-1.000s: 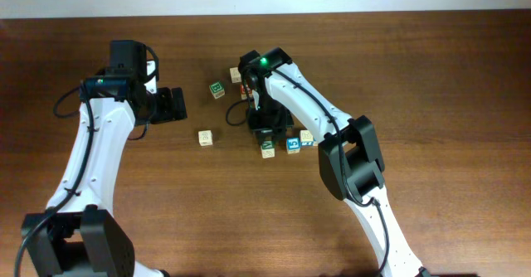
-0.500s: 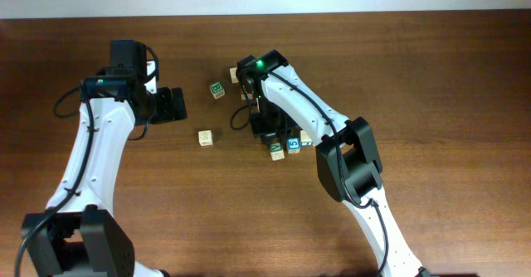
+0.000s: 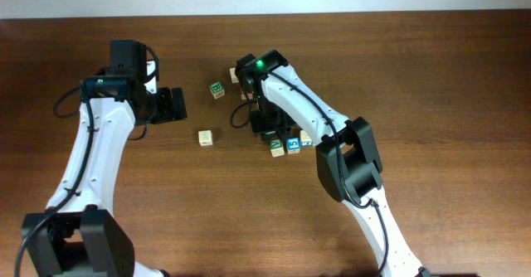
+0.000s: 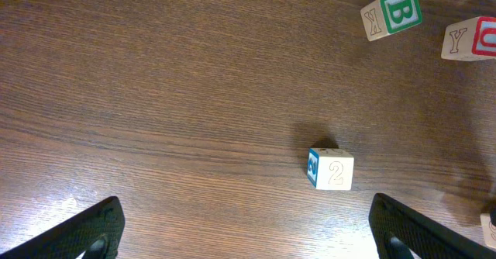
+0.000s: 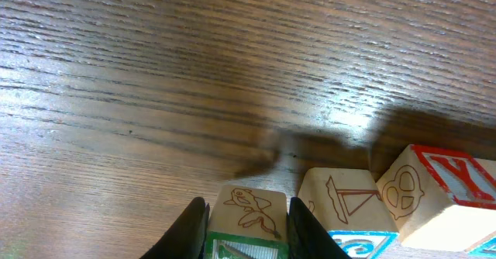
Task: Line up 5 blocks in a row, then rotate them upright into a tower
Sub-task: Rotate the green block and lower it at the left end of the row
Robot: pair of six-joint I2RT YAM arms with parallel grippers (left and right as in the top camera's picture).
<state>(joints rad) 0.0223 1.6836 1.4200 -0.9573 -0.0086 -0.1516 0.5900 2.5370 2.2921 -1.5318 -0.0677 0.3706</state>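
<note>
1. While the right gripper [image 5: 248, 234] sits at the bottom edge of the right wrist view, its fingers [image 5: 195, 232] pinch the sides of the green-faced block [image 5: 246, 208], whose pale upper face bears a bird print.
2. Whether that block rests on the table [image 5: 155, 73] or hangs just above it, I cannot tell.
3. Just right of it stands the sailboat block [image 5: 341, 197], a blue face showing below. Further right, at the frame's lower right, the pretzel block [image 5: 422, 185] shows a red-framed letter.
4. From overhead, these three blocks form a short row just right of centre, under the right wrist.
5. The left gripper [image 3: 170, 104] sits left of centre in the upper half of the overhead view. Its jaws are spread wide with nothing between them.
6. The number block [image 4: 332, 170] stands alone right of centre in the left wrist view, with a pale "2" face and a blue side. It is well apart from the row.
7. The green "B" cube [image 4: 393, 13] and the red-faced cube [image 4: 471, 39] occupy that view's upper right corner, near each other but apart.
</note>
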